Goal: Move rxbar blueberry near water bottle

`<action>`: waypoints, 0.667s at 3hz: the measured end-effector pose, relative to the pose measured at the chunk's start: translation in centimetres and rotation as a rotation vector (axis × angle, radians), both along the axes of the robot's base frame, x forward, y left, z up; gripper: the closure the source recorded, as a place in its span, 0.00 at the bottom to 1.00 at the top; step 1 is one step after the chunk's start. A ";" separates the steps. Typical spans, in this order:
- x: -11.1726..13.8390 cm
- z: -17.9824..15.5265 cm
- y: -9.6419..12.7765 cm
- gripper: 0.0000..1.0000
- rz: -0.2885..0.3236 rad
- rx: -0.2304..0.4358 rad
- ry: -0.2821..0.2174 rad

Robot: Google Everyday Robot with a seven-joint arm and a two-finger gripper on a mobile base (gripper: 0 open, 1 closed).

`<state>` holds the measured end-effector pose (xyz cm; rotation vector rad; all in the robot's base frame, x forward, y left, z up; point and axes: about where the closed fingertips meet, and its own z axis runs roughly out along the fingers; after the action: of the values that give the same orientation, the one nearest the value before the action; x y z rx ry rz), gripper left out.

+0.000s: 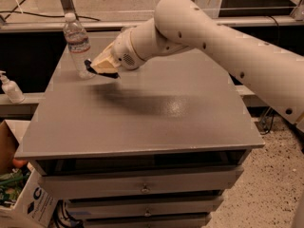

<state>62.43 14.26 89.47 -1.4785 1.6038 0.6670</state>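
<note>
Gripper [101,67] hovered just above the far left part of the worktop [142,122], opening around the rxbar blueberry [89,67], whose dark end poked out leftward. The water bottle [77,42] stood upright just left of it; lowering the bar looked sufficient.

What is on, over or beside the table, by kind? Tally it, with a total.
Bottles: 2 (water bottle, pump bottle)
Snack bars: 1 (snack bar, in the gripper beside the water bottle)
Total: 3
</note>
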 end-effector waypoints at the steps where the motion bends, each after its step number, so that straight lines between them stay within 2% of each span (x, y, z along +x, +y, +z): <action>1: 0.7 -1.9 -0.3 0.59 -0.002 -0.006 0.005; 2: 1.9 -4.0 -1.1 0.35 -0.024 -0.011 0.017</action>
<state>64.32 13.17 85.46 -1.4627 1.6382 0.6594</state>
